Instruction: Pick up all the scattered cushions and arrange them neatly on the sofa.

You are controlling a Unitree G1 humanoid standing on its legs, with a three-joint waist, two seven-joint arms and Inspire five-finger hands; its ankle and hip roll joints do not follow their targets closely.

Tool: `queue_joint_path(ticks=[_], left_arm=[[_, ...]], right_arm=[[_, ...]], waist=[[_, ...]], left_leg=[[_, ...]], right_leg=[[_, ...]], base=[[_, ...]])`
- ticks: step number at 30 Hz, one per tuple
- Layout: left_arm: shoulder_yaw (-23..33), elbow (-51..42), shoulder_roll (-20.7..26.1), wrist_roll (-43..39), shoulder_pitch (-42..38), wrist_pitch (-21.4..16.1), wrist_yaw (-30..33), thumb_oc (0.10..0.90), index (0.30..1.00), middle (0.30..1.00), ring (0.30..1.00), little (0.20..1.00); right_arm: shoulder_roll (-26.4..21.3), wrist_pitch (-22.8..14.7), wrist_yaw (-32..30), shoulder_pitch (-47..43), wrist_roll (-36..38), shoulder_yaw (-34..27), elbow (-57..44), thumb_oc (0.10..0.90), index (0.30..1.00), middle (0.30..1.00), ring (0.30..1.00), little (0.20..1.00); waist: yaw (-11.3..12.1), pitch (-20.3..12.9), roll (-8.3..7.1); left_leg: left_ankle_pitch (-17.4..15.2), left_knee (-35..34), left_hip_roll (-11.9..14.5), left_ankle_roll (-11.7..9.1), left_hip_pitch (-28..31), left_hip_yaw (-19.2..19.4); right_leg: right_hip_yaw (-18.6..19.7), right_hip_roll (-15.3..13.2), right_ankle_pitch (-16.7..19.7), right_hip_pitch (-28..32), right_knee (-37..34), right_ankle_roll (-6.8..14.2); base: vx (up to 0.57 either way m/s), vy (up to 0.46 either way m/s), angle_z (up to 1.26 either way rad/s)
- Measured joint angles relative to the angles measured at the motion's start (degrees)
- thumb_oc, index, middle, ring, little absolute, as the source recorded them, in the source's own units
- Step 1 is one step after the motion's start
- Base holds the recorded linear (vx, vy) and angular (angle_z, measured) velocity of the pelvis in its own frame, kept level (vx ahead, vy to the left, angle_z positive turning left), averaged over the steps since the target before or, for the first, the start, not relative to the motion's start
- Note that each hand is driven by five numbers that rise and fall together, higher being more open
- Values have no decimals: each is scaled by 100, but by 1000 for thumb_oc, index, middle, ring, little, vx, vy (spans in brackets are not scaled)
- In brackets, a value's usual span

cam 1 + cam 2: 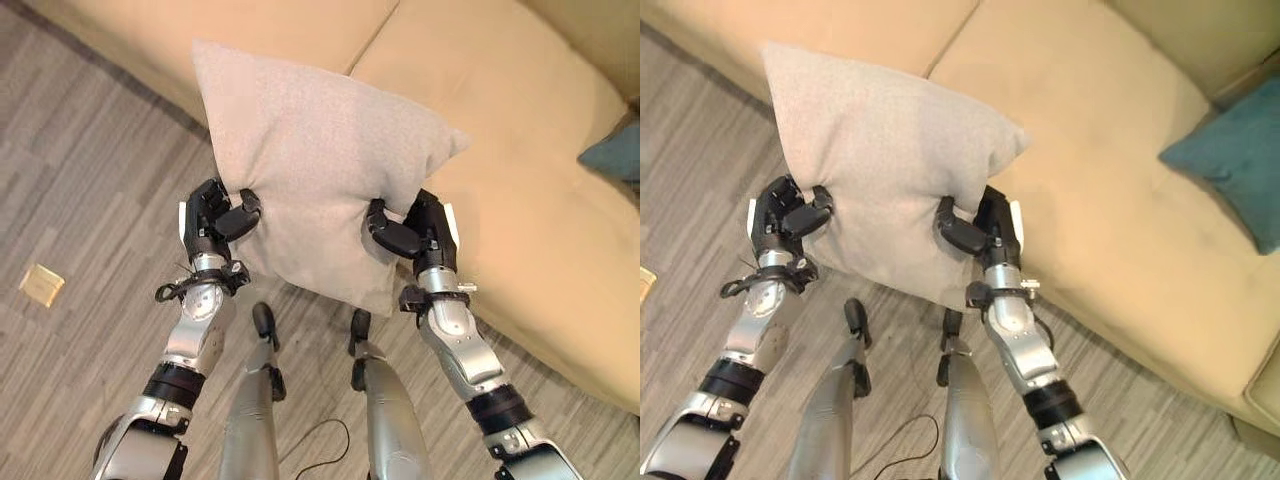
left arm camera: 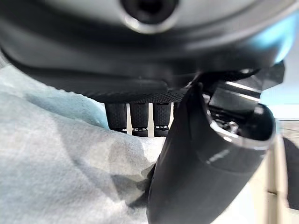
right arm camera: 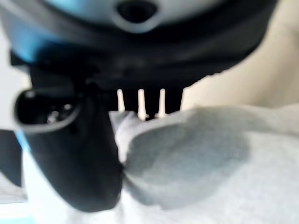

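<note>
Cushion [image 1: 310,160]: matt grey woven cloth, slightly rough. Sofa [image 1: 530,200] behind it: smooth matt tan upholstery. Floor [image 1: 90,180] beside sofa: grey wood-grain planks, low sheen.

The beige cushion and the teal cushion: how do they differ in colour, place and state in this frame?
Colour: the beige cushion is pale grey-beige, the teal cushion blue-green. Place: the beige cushion is held up in front of the sofa, partly above the floor, while the teal cushion lies on the sofa seat. State: the left hand and right hand pinch the beige cushion; nothing touches the teal cushion. Both look soft.
</note>
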Motion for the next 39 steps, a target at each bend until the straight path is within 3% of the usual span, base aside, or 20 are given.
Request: queue_joint_path(ticks=[5, 7, 12, 17, 19, 21, 22, 24, 25, 26, 27, 30, 32, 34, 35, 36, 37, 38, 39], left_arm=[[37, -437, -56, 298, 973, 18, -376, 400, 300, 300, 300, 300], [-3, -525, -91, 496, 1328, 22, -558, 400, 300, 300, 300, 300], [37, -727, -313, 580, 2082, 31, -807, 400, 300, 300, 300, 300], [-120, -676, -410, 705, 2292, 385, -1077, 400, 300, 300, 300, 300], [-204, -644, -436, 875, 2458, 400, -1093, 400, 300, 300, 300, 300], [-182, -578, -385, 936, 2524, 408, -1078, 400, 300, 300, 300, 300], [-176, -574, -378, 940, 2540, 414, -1076, 400, 300, 300, 300, 300], [-164, -562, -344, 1054, 2567, 441, -1072, 400, 300, 300, 300, 300], [-164, -548, -292, 1066, 2571, 472, -1073, 400, 300, 300, 300, 300], [-170, -489, -417, 1154, 2546, 479, -1069, 400, 300, 300, 300, 300], [-180, -492, -464, 1211, 2593, 482, -1069, 400, 300, 300, 300, 300], [-189, -474, -468, 1281, 2693, 495, -1086, 400, 300, 300, 300, 300], [-293, -457, -485, 1286, 2694, 522, -1093, 400, 300, 300, 300, 300], [-345, -440, -477, 1291, 2750, 522, -1093, 400, 300, 300, 300, 300], [-364, -392, -485, 1290, 2733, 521, -1097, 400, 300, 300, 300, 300], [-384, -315, -502, 1290, 2728, 527, -1088, 400, 300, 300, 300, 300], [-382, -301, -492, 1288, 2760, 526, -1087, 400, 300, 300, 300, 300], [-351, -265, -452, 1287, 2795, 527, -1086, 400, 300, 300, 300, 300], [-349, -231, -408, 1287, 2803, 530, -1091, 400, 300, 300, 300, 300]], right_arm=[[-222, -25, 454, 844, -194, -299, -236, 400, 300, 300, 300, 300], [-312, -24, 679, 1247, -278, -444, -316, 400, 300, 300, 300, 300], [-203, -23, 1022, 1882, -512, -642, -389, 400, 300, 300, 300, 300], [-77, 19, 1133, 2401, -606, -946, -380, 400, 300, 300, 300, 300], [11, 39, 1142, 2732, -557, -940, -377, 400, 300, 300, 300, 300], [51, 47, 1144, 2835, -390, -806, -349, 400, 300, 300, 300, 300], [50, 53, 1145, 2836, -358, -777, -345, 400, 300, 300, 300, 300], [24, 59, 1147, 2827, -322, -669, -329, 400, 300, 300, 300, 300], [22, 65, 1151, 2867, -321, -649, -329, 400, 300, 300, 300, 300], [-79, 87, 1141, 2877, -320, -679, -303, 400, 300, 300, 300, 300], [-167, 118, 1143, 2835, -320, -669, -283, 400, 300, 300, 300, 300], [-316, 118, 1193, 2710, -320, -650, -245, 400, 300, 300, 300, 300], [-405, 118, 1215, 2723, -295, -670, -163, 400, 300, 300, 300, 300], [-458, 120, 1253, 2728, -277, -671, -82, 400, 300, 300, 300, 300], [-458, 120, 1250, 2747, -272, -654, -77, 400, 300, 300, 300, 300], [-428, 123, 1248, 2758, -271, -649, -74, 400, 300, 300, 300, 300], [-436, 125, 1249, 2751, -271, -618, -66, 400, 300, 300, 300, 300], [-434, 128, 1255, 2744, -271, -560, -70, 400, 300, 300, 300, 300], [-407, 136, 1259, 2775, -271, -537, -77, 400, 300, 300, 300, 300]], waist=[[-4, -185, 295], [-14, -467, 466], [-35, -636, 613], [-193, -688, 737], [-268, -723, 750], [-301, -779, 748], [-285, -791, 729], [-255, -846, 684], [-363, -952, 637], [-360, -1002, 723], [-216, -1027, 759], [-67, -1068, 734], [-62, -1142, 608], [7, -1165, 520], [-1, -1160, 467], [-37, -1160, 395], [14, -1164, 381], [99, -1170, 357], [45, -1178, 336]], left_leg=[[-98, -359, -46, -36, 952, -6], [-118, -498, -98, -38, 1131, -15], [-197, -765, -237, 2, 1804, 110], [-310, -796, -277, 130, 2135, -12], [-377, -833, -291, 242, 2334, -232], [-362, -869, -258, 259, 2319, -384], [-344, -875, -271, 244, 2311, -443], [-282, -891, -245, 159, 2260, -730], [-259, -856, -260, 124, 2132, -989], [-183, -909, -206, 15, 2114, -1276], [-176, -926, -127, 4, 2121, -1343], [-142, -698, -26, -132, 2010, -1605], [-198, -192, -86, -234, 1748, -1807], [-18, 365, -177, -467, 1404, -1774], [96, 538, -196, -554, 1184, -1651], [87, 751, -142, -317, 1093, -1007], [-76, 887, -84, -168, 1041, -753], [-322, 1134, 69, 112, 1028, -346], [-466, 1034, 161, 117, 1125, -85]], right_leg=[[-117, 23, 33, 1076, -551, 56], [-165, 16, 70, 1300, -771, 104], [-110, -32, 86, 1870, -934, 138], [-86, -194, -46, 1796, -13, 188], [303, -168, -260, 1441, 976, 143], [700, 183, -662, 1173, 1112, 129], [692, 301, -681, 1126, 1058, 114], [988, 830, -712, 1086, 495, 45], [1403, 1106, -487, 1165, 97, -90], [1320, 1212, -320, 1309, -86, -309], [1269, 1326, -306, 1406, -145, -342], [910, 1446, -418, 1510, -11, -577], [605, 1356, -643, 1499, 161, -696], [446, 1377, -735, 1577, 258, -811], [299, 1259, -762, 1625, 231, -896], [7, 1145, -726, 1712, 94, -1018], [-85, 1140, -715, 1726, 60, -1054], [-260, 1161, -748, 1755, -7, -1094], [-354, 1216, -728, 1790, -124, -1084]], base=[[152, 81, 1], [126, 151, 3], [50, 164, -11], [40, 125, 12], [37, 14, 30], [57, -80, 32], [100, -143, 47], [71, -96, 72], [127, -154, 131], [124, -154, 116], [127, -178, 71], [98, -181, 62], [11, -184, 90], [-77, -128, 90], [-26, -72, 108], [37, -29, 95], [38, -29, 83], [112, 53, 62], [109, 83, 71]])
